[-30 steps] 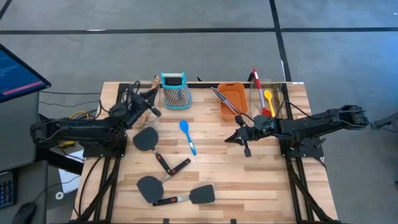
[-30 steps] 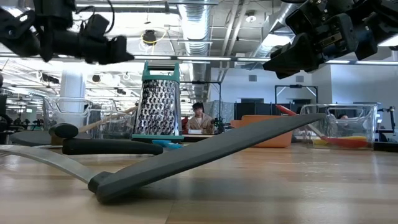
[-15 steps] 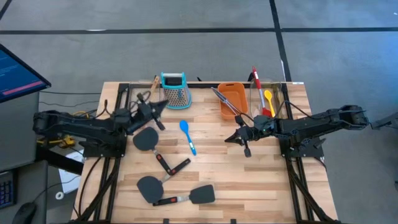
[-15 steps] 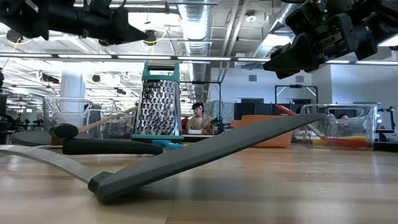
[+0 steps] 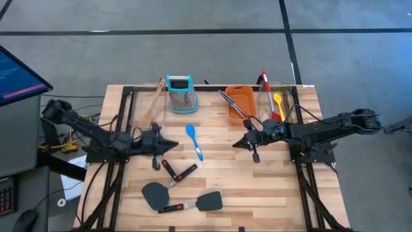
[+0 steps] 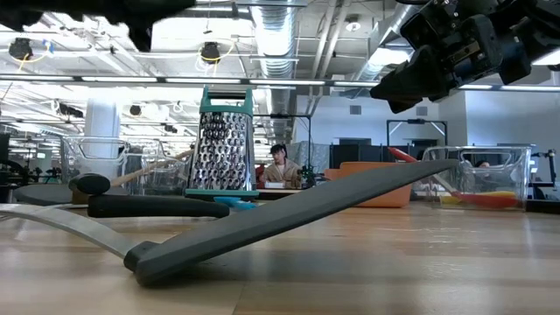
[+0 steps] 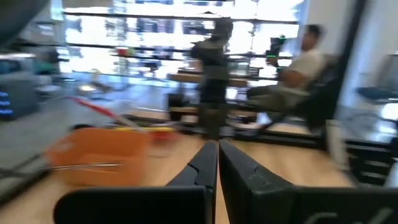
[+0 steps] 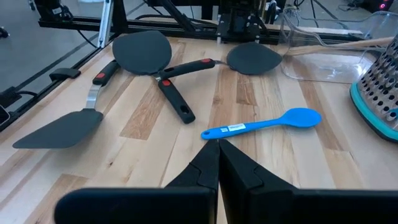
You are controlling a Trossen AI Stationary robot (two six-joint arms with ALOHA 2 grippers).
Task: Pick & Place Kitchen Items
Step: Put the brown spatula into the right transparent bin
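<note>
My left gripper is shut and empty, level above the head of a black spatula at the table's left. My right gripper is shut and empty, hovering right of the blue spoon, which lies flat on the table. Two more black spatulas lie near the front edge. The wooden turner lies in a clear bin at the far left. The red spoon and the yellow spoon lie in a clear bin at the far right. Silver tongs rest across the orange tub.
The teal-topped grater stands at the far edge between the left bin and the orange tub. Bare wood shows between the blue spoon and my right gripper. A monitor stands off the table's left. A person sits in the room behind.
My left gripper has moved from the far-left bin by the wooden turner toward the near edge and the right, and now stands over the black spatula's head. The wooden turner lies uncovered in the bin.
</note>
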